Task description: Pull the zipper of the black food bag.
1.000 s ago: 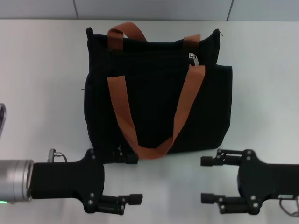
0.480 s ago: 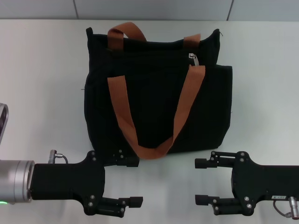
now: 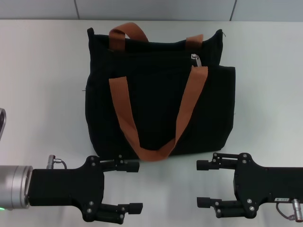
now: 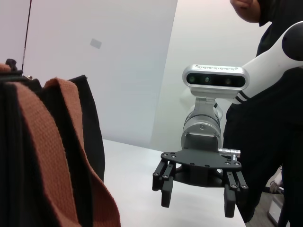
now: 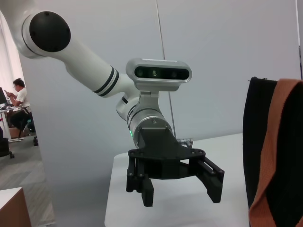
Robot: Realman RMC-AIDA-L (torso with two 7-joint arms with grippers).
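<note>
The black food bag (image 3: pixel 156 94) stands upright on the white table (image 3: pixel 42 94), its two orange-brown strap handles (image 3: pixel 124 113) spread over its front. The zipper (image 3: pixel 195 58), a small silver pull tab, sits at the upper right of the bag, beside the right strap. My left gripper (image 3: pixel 132 187) is open just off the bag's near edge, left of centre. My right gripper (image 3: pixel 202 183) is open off the near edge on the right. They face each other. The left wrist view shows the bag (image 4: pixel 90 123) and the right gripper (image 4: pixel 198 203). The right wrist view shows the left gripper (image 5: pixel 181 194).
Bare table lies to the left, right and near side of the bag. A wall stands behind the table (image 3: pixel 156 8). A person in black (image 4: pixel 270 118) stands behind the right arm. Another person sits far off (image 5: pixel 19 99).
My right gripper has moved a little to the left. My left gripper has drawn slightly back from the bag's near edge. The bag and the zipper have not moved.
</note>
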